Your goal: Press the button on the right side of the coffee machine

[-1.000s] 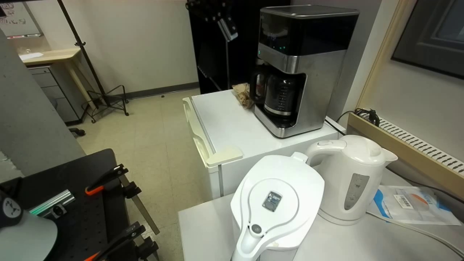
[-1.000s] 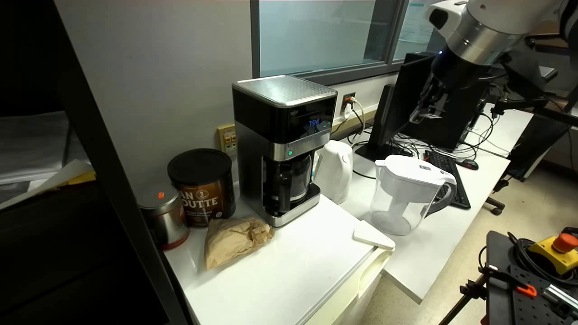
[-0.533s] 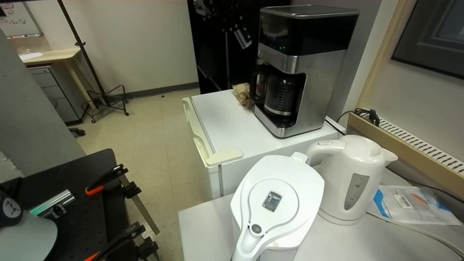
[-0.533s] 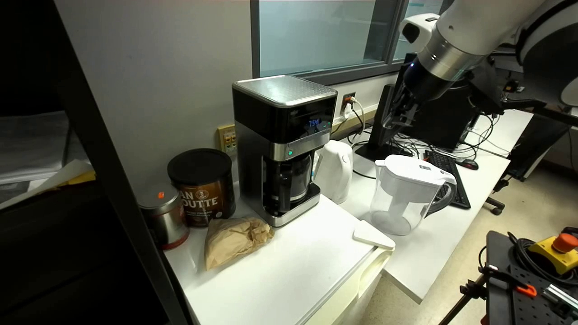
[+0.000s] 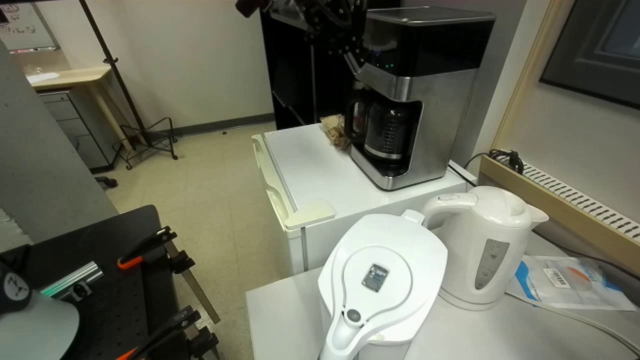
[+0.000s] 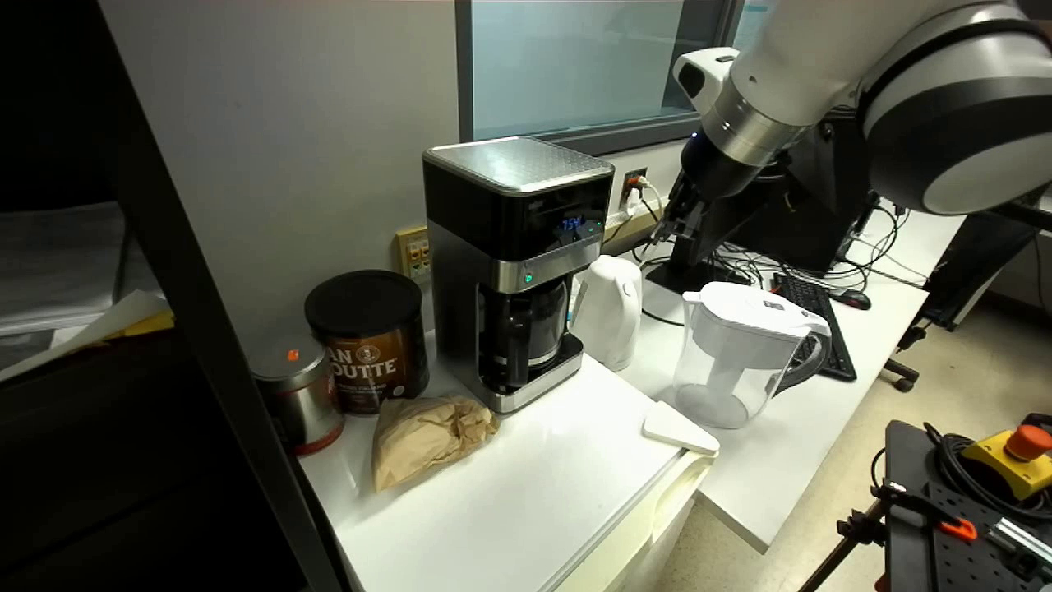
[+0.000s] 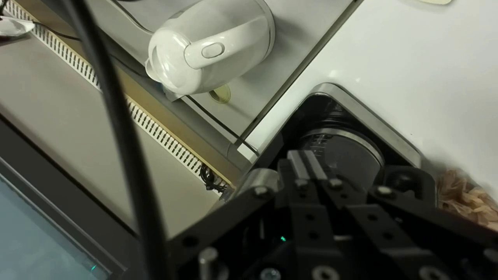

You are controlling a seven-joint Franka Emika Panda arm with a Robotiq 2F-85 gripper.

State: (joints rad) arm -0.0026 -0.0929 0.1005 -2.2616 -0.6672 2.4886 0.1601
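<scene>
The coffee machine [image 5: 445,115] stands on a white surface, with a black top block, silver front and dark glass carafe [image 5: 387,132]. In an exterior view the machine [image 6: 460,271] shows a lit display [image 6: 571,224], small green lights [image 6: 596,226] at the panel's right, and a green-lit button [image 6: 528,279] on the silver band. My gripper [image 6: 653,240] is apart from the machine, in front of its right side. In an exterior view the gripper [image 5: 353,64] overlaps the panel's edge and hides the band's green light. In the wrist view the gripper [image 7: 307,165] is shut and empty, over the carafe.
A white kettle [image 6: 608,312] and a white filter jug [image 6: 731,353] stand beside the machine. A paper bag [image 6: 431,440] and a coffee can [image 6: 367,341] are on its other side. Monitors [image 6: 699,214] and cables stand behind the gripper.
The arm has moved steadily toward the coffee machine and down. In an exterior view the fingertips now overlap the machine's front panel edge. The gripper stays shut; the objects have not moved.
</scene>
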